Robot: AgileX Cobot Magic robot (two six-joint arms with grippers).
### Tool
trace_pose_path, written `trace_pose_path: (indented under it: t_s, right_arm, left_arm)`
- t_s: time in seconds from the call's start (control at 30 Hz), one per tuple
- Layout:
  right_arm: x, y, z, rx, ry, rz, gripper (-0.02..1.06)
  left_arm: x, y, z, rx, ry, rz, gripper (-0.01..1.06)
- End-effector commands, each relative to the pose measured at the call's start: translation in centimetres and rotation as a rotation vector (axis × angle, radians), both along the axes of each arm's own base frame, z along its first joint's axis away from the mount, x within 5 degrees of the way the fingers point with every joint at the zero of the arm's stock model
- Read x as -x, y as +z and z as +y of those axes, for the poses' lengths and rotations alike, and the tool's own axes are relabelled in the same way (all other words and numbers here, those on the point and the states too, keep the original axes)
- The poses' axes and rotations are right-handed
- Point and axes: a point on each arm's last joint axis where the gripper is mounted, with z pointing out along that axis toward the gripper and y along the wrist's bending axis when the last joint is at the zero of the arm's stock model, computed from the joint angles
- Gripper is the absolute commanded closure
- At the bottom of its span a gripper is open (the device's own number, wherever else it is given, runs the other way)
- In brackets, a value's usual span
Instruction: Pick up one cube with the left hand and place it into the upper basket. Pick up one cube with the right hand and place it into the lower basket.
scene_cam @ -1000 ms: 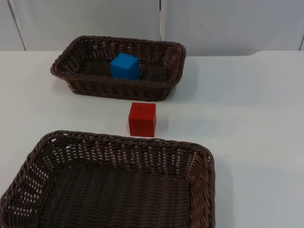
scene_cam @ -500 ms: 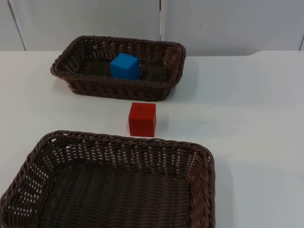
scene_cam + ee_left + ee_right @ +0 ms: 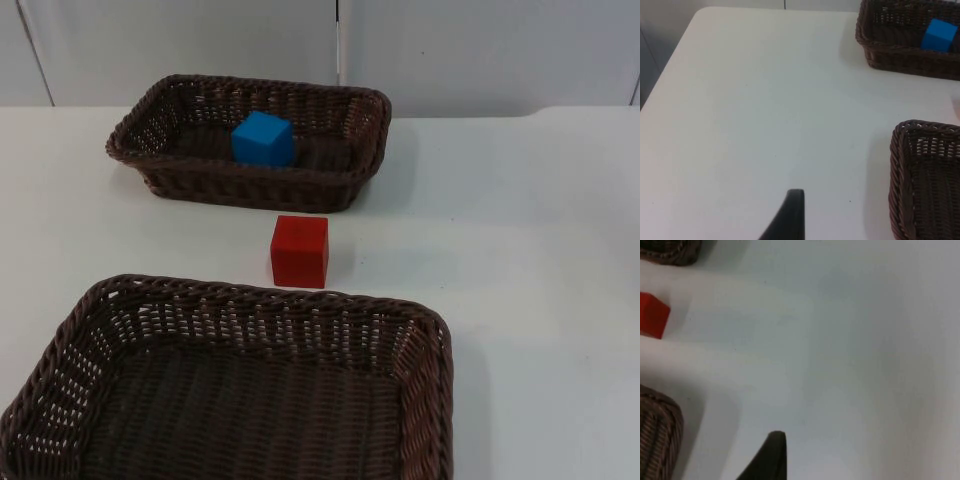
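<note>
1. Baskets stand on the white worktop (image 3: 540,260) in the top view. The upper basket (image 3: 345,185) stands near the grey wall (image 3: 480,50), and the blue cube (image 3: 264,139) sits inside it, on its floor. The lower basket (image 3: 250,305) stands at the near edge. The red cube (image 3: 299,251) stands on the worktop between the two baskets, just beside the lower basket's far rim and apart from the upper basket.

2. From the left wrist, the left gripper (image 3: 790,217) hangs over bare worktop (image 3: 755,110), near the worktop's left edge. One black fingertip can be seen, so I cannot tell how far the fingers are open, and nothing can be seen in their hold. The upper basket (image 3: 890,52) with the blue cube (image 3: 939,35) inside lies well away from it, and a corner of the lower basket (image 3: 900,165) is closer.

3. From the right wrist, the right gripper (image 3: 771,457) hangs over bare worktop (image 3: 855,340). One dark fingertip can be seen; how far the fingers are open I cannot tell. The red cube (image 3: 653,314) stands on the worktop well apart from it, a corner of the lower basket (image 3: 660,425) is nearer, and an edge of the upper basket (image 3: 670,252) lies beyond the cube.
</note>
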Motion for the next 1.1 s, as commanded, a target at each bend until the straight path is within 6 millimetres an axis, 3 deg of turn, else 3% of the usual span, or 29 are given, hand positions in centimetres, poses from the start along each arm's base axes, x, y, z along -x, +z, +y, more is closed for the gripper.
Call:
trace_pose_path:
  t_s: [0.0,0.13,0.3,0.43,0.47,0.63,0.67,0.93,1.07]
  right_arm:
    - [-2.4,-0.2,0.4,-0.027,0.015,0.007,0.0]
    - [-6.0,-1.4,1.2,-0.084,0.02,0.049,0.0]
    - [-7.7,-3.2,2.6,-0.099,0.043,0.082,0.0]
    - [-8.7,-5.8,6.8,-0.091,0.129,0.104,0.0]
    - [-8.7,-5.8,6.8,-0.091,0.129,0.104,0.0]
    - [-8.7,-8.9,12.6,-0.093,0.22,0.111,0.0]
    - [-8.7,-8.9,12.6,-0.093,0.22,0.111,0.0]
    - [-8.1,-12.3,18.6,-0.115,0.246,0.127,0.0]
    - [-8.7,-12.8,20.9,-0.097,0.21,0.154,0.0]
  left_arm:
    - [0.0,-0.2,0.0,0.001,0.006,0.005,0.15]
    - [0.0,-0.2,0.0,0.001,0.006,0.005,0.15]
    - [0.0,-0.2,0.0,0.001,0.006,0.005,0.15]
    - [0.0,-0.2,0.0,0.001,0.006,0.005,0.15]
    - [0.0,-0.2,0.0,0.001,0.006,0.005,0.15]
    - [0.0,-0.2,0.0,0.001,0.006,0.005,0.15]
    - [0.0,-0.2,0.0,0.001,0.006,0.005,0.15]
    - [0.0,-0.2,0.0,0.001,0.006,0.005,0.15]
    - [0.0,-0.2,0.0,0.001,0.006,0.005,0.15]
